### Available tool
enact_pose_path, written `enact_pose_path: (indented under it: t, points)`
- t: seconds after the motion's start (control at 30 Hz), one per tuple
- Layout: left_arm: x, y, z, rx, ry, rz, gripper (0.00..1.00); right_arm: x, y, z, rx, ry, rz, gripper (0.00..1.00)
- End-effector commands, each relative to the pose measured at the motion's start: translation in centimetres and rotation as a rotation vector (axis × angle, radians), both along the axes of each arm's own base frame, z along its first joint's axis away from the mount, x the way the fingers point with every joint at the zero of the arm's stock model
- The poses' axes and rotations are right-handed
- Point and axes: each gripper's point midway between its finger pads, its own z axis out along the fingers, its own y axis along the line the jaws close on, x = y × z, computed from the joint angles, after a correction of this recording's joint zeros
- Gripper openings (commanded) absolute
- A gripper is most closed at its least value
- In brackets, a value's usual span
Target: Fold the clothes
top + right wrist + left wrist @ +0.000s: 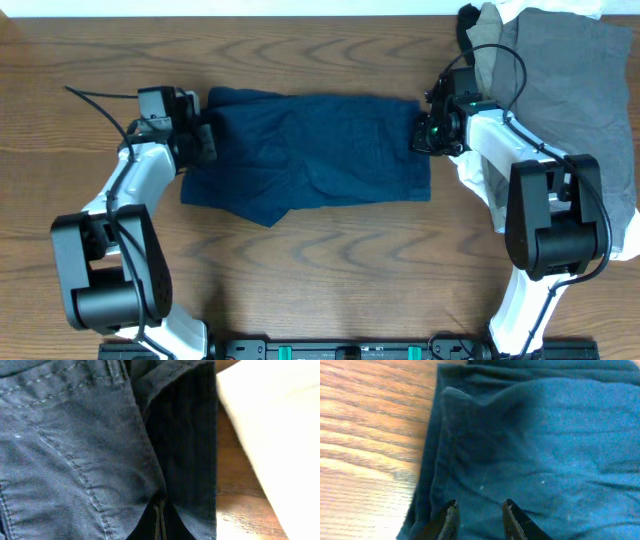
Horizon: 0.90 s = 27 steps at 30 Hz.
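A crinkled navy garment, roughly rectangular and seam-stitched, is laid flat mid-tabletop on grained wood. Its right edge is pinched in the clenched right jaws. The left jaws are narrowly parted over its left hem; whether cloth is gripped cannot be told. A grey garment is heaped far right.

The left arm is angling up and inward, and the left end effector is pointing rightward with its fingers standing a little apart (whether they are pinching anything is unclear). The right arm is mirroring that pose, with the right end effector pressing its fingers tightly together.
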Motion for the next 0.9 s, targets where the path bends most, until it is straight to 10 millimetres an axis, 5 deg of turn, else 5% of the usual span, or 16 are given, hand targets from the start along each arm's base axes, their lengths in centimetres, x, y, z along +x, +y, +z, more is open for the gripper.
enact_pose_path:
  t: [0.0, 0.2, 0.63, 0.87]
  points:
    - [-0.2, 0.5, -1.8, 0.036, 0.041, 0.003, 0.26, -0.4, 0.6, -1.2, -0.014, 0.022, 0.027, 0.01]
    - [-1.2, 2.1, -3.9, 0.101, 0.115, 0.073, 0.19, -0.6, 0.8, -1.2, -0.005, 0.03, 0.03, 0.06]
    - [-0.5, 2.8, -3.8, 0.125, 0.089, 0.126, 0.06, -0.7, -0.1, 1.8, 0.028, 0.01, 0.009, 0.63]
    - [-0.7, 2.8, -4.3, 0.123, 0.105, 0.125, 0.06, -1.6, -1.1, 1.0, -0.02, 0.052, -0.009, 0.68]
